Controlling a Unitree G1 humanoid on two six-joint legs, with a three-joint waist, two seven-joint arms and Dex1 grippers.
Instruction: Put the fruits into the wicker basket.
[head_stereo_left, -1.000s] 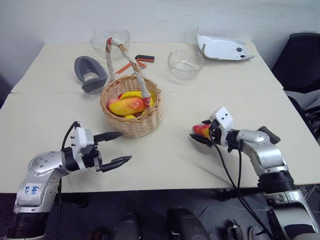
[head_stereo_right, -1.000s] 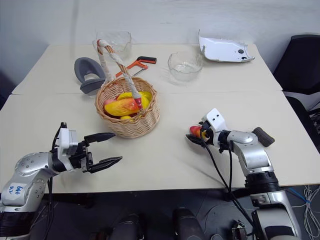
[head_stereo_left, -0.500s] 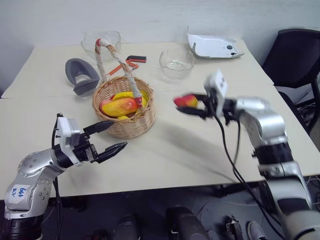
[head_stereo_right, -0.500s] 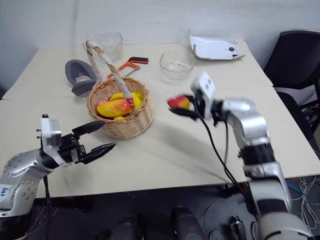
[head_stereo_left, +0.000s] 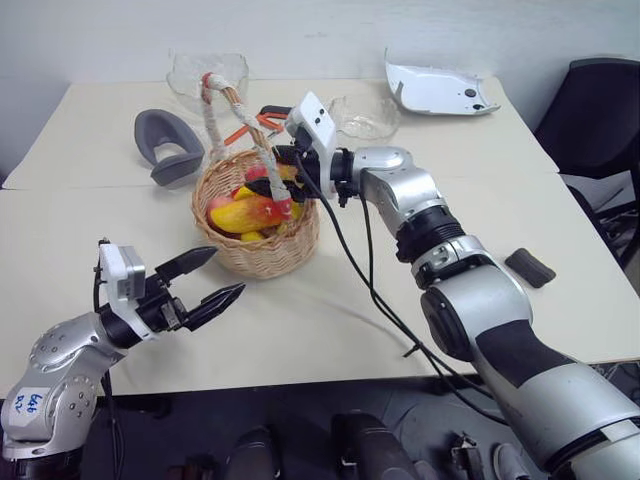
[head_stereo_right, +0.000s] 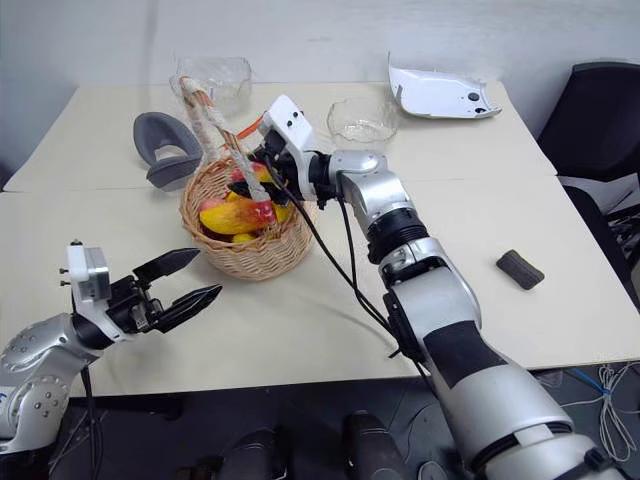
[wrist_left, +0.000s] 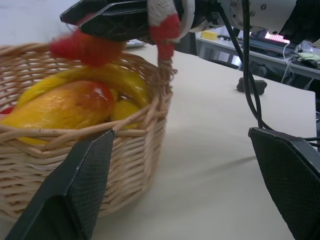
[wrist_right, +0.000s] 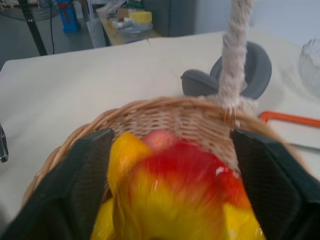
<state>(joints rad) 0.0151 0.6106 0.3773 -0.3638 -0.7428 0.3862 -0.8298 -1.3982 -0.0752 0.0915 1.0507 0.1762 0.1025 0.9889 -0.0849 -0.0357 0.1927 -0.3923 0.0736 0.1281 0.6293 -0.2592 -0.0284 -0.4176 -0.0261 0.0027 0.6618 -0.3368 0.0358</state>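
The wicker basket (head_stereo_left: 262, 256) stands left of the table's middle, with a mango (head_stereo_left: 245, 213), a banana (wrist_left: 113, 75) and other fruits inside. Its white-wrapped handle (head_stereo_left: 232, 100) arches above them. My right gripper (head_stereo_left: 283, 163) reaches in from the right over the basket and stands open beside the handle. A red-yellow apple (wrist_right: 185, 175) shows blurred between and just below its wide-apart fingers (wrist_right: 87, 180), over the basket's fruits. My left gripper (head_stereo_left: 226, 272) hovers open and empty in front of the basket, a little above the table.
A grey curved part (head_stereo_left: 168, 147), an orange-handled tool (head_stereo_left: 248, 127) and two glass bowls (head_stereo_left: 205, 70) (head_stereo_left: 365, 115) stand behind the basket. A white casing (head_stereo_left: 435, 92) lies far right. A small black block (head_stereo_left: 530, 267) lies on the right. A chair (head_stereo_left: 600, 100) stands beyond the table's right edge.
My right gripper swung up and left from the table's right side to above the basket, carrying the apple, and its jaws are opening. The left gripper stayed about where it was. The camera shifted.
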